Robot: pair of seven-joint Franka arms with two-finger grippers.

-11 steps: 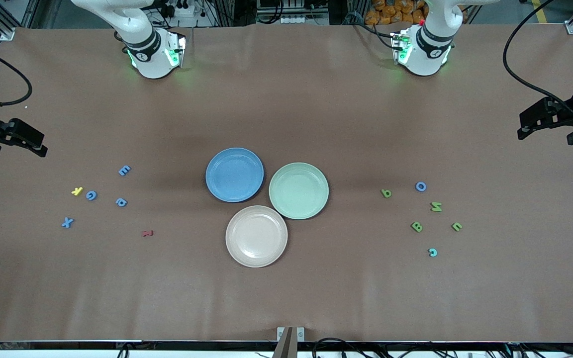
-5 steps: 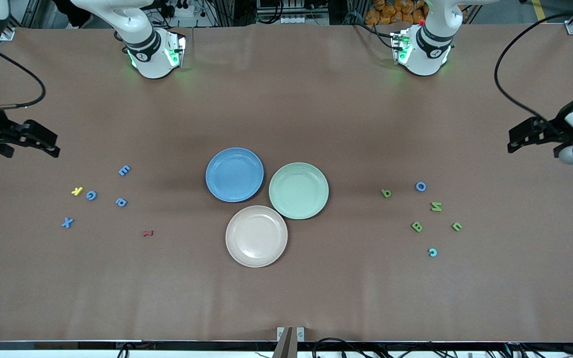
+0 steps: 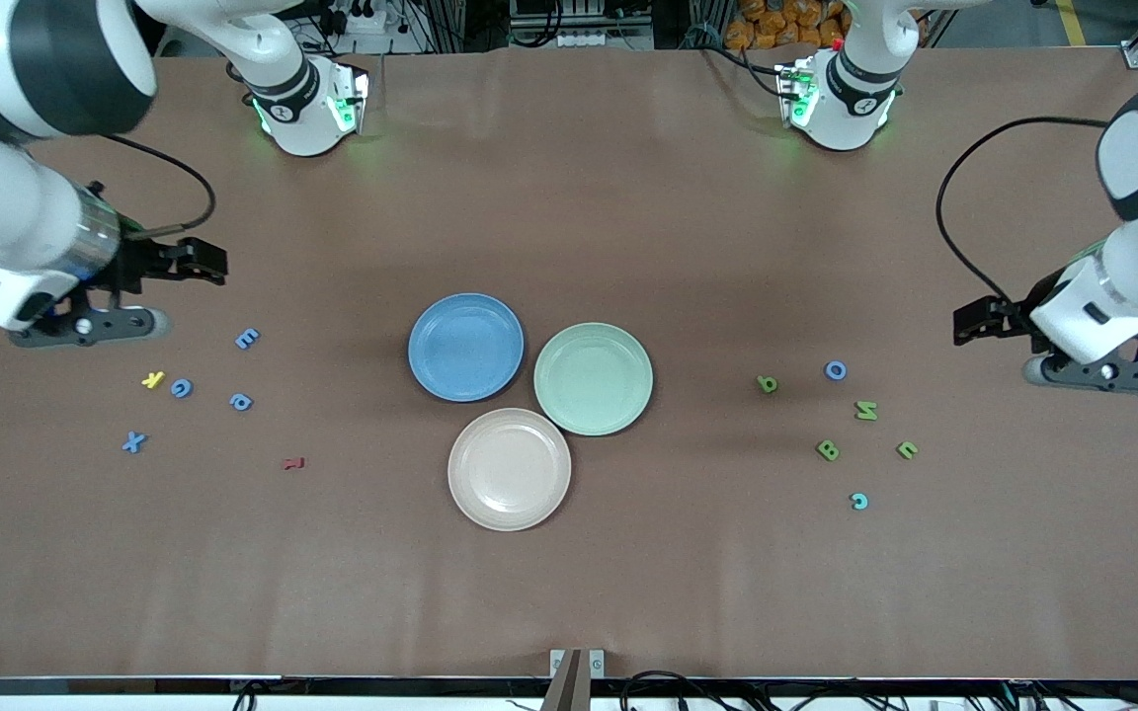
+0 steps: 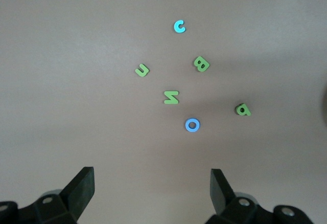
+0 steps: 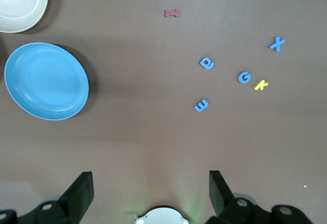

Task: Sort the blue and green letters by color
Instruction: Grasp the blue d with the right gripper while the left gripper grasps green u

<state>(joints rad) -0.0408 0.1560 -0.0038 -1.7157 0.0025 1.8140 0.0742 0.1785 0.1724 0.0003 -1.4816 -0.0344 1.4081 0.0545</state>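
Toward the right arm's end lie blue letters E point(image 3: 247, 339), G point(image 3: 181, 388), Q point(image 3: 241, 401) and X point(image 3: 134, 441). My right gripper point(image 3: 205, 263) hangs open and empty over bare table beside the E point(image 5: 202, 105). Toward the left arm's end lie green letters q point(image 3: 768, 383), N point(image 3: 866, 411), B point(image 3: 828, 450) and u point(image 3: 907, 450), plus a blue O point(image 3: 835, 370) and a light blue C point(image 3: 858, 501). My left gripper point(image 3: 969, 324) is open and empty, over bare table beside the O point(image 4: 192, 125).
A blue plate point(image 3: 466, 347), a green plate point(image 3: 593, 378) and a beige plate point(image 3: 510, 469) sit empty and close together mid-table. A yellow K point(image 3: 153, 379) lies beside the G. A dark red I point(image 3: 293, 462) lies nearer the front camera than the Q.
Both arms have swung in from the table's ends toward the letter groups. Both grippers stayed open. No letter has moved.
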